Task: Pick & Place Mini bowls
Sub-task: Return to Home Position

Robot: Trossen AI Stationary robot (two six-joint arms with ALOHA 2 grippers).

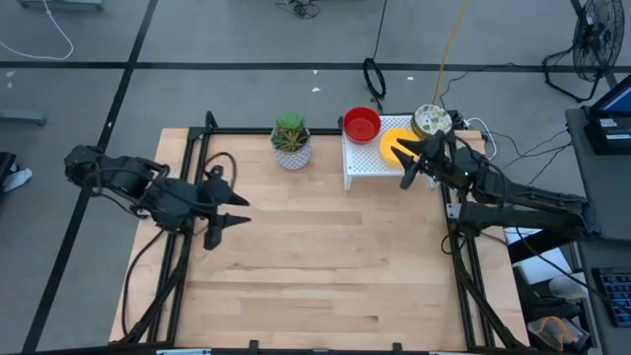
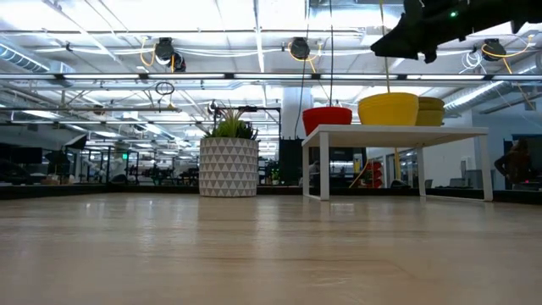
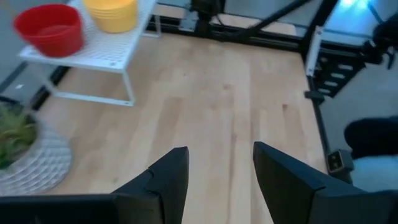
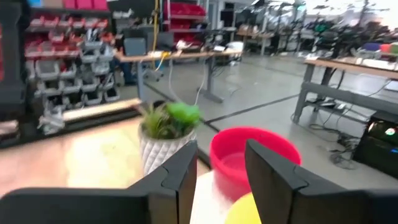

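Note:
The mini bowls stand in stacks on a white perforated rack (image 1: 370, 163) at the table's far right. There is a red stack (image 1: 362, 124), a yellow stack (image 1: 394, 144) and a speckled stack (image 1: 431, 120). They also show in the low view: red (image 2: 327, 119), yellow (image 2: 388, 108), speckled (image 2: 430, 110). My right gripper (image 1: 406, 168) hovers open and empty above the yellow stack. Its wrist view looks past the yellow bowls (image 4: 239, 213) at the red stack (image 4: 255, 158). My left gripper (image 1: 242, 210) is open and empty over the table's left part, its fingers pointing toward the right.
A small patterned pot with a green plant (image 1: 291, 141) stands at the far edge, left of the rack. A black frame (image 1: 187, 247) runs along the table's left, right and far sides. Bare wood (image 1: 335, 256) fills the middle and near part.

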